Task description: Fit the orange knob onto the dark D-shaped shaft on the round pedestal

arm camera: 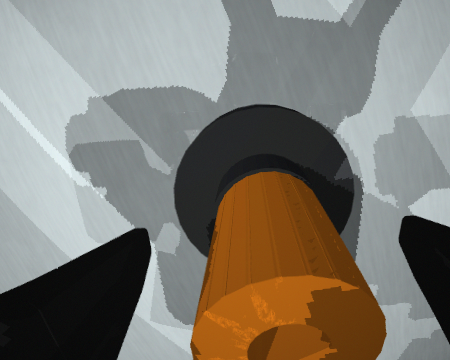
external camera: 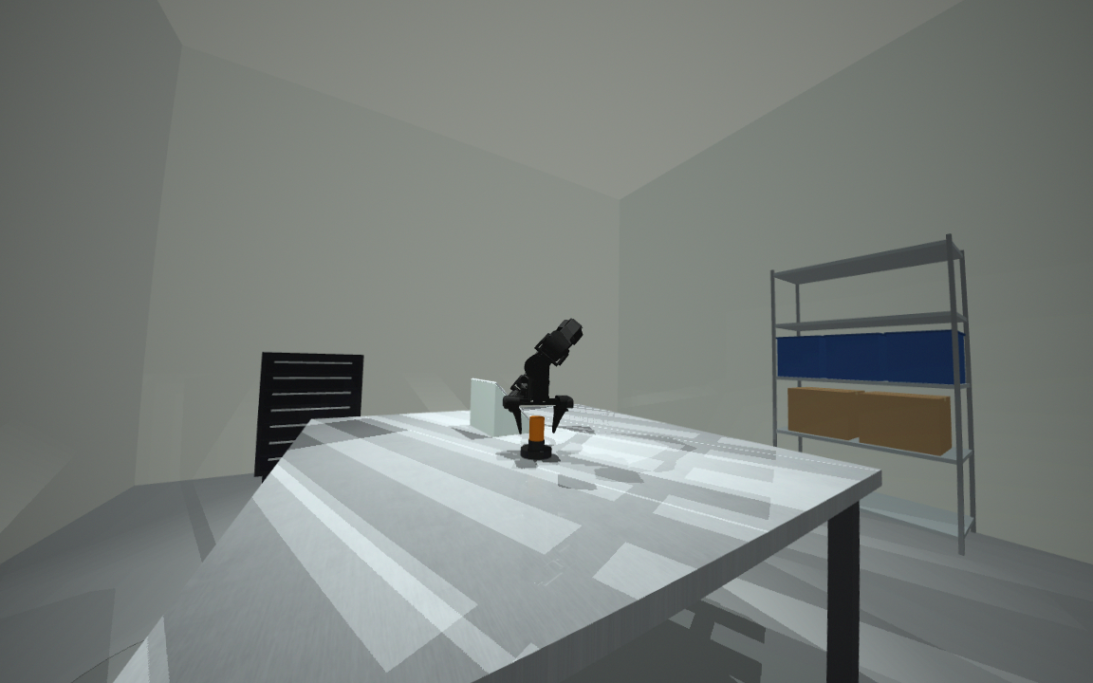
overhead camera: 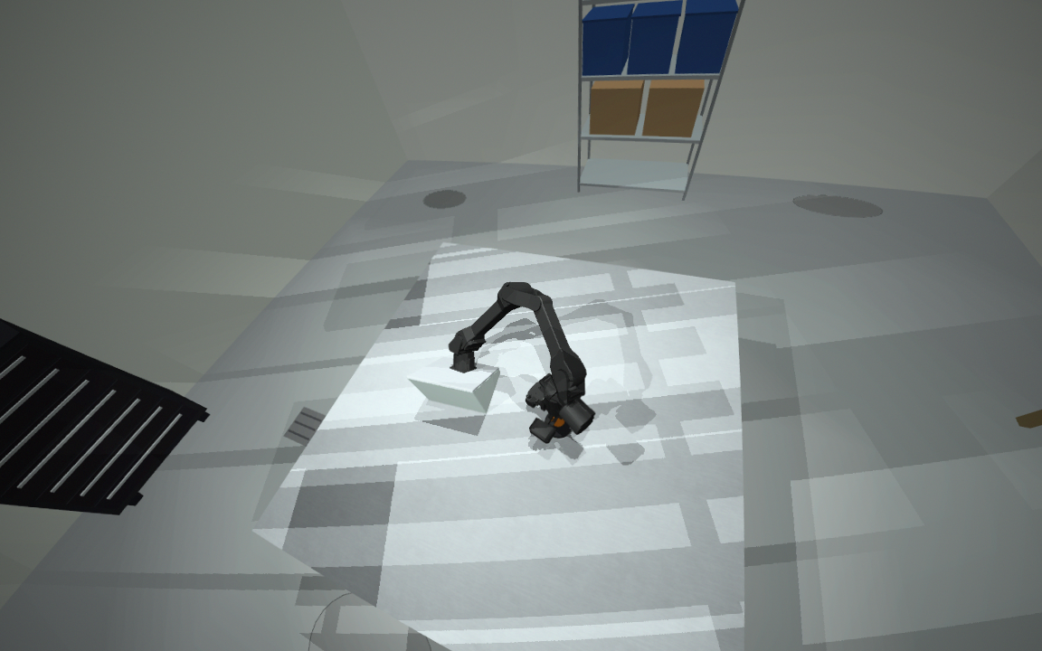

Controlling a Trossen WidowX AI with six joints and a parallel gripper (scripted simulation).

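Observation:
The orange knob point(overhead camera: 559, 421) point(external camera: 537, 428) point(arm camera: 280, 240) stands upright on the round black pedestal point(external camera: 535, 452) point(arm camera: 265, 130). Its lower end meets the pedestal's raised collar, with no gap that I can see. The dark shaft is hidden inside the knob, and its flat side cannot be seen. A round recess shows in the knob's top face in the wrist view. My gripper point(external camera: 538, 431) point(arm camera: 276, 236) is open. Its two black fingers stand on either side of the knob, with space between each finger and the knob, and touch nothing.
A pale block point(overhead camera: 459, 392) point(external camera: 483, 407) stands by the arm's base on the table point(overhead camera: 557, 566) point(external camera: 449, 509). A black slatted cabinet point(overhead camera: 47, 420) point(external camera: 311, 415) and a shelf rack point(overhead camera: 639, 139) point(external camera: 956, 492) with blue and brown boxes stand away from the table.

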